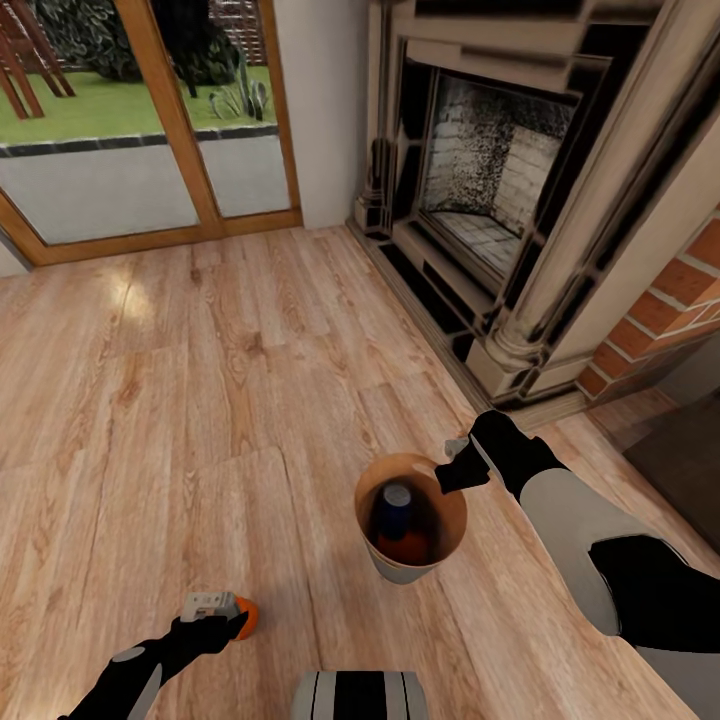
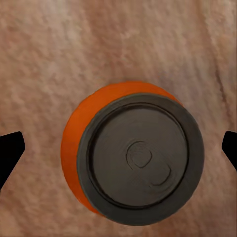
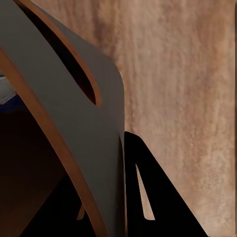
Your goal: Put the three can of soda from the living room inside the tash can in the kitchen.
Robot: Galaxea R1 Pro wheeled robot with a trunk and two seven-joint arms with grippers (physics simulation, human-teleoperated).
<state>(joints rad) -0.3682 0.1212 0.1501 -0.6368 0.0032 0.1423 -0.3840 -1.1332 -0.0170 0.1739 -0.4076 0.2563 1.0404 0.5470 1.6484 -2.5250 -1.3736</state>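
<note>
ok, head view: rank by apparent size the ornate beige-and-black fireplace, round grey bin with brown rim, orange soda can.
1. Ornate beige-and-black fireplace
2. Round grey bin with brown rim
3. Orange soda can, partly hidden by the left gripper

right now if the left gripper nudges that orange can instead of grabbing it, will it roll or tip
The orange soda can stands upright on the wood floor, so a low nudge would probably slide it. A high push might tip it, and then it would likely roll. The left gripper is open around it.
</note>
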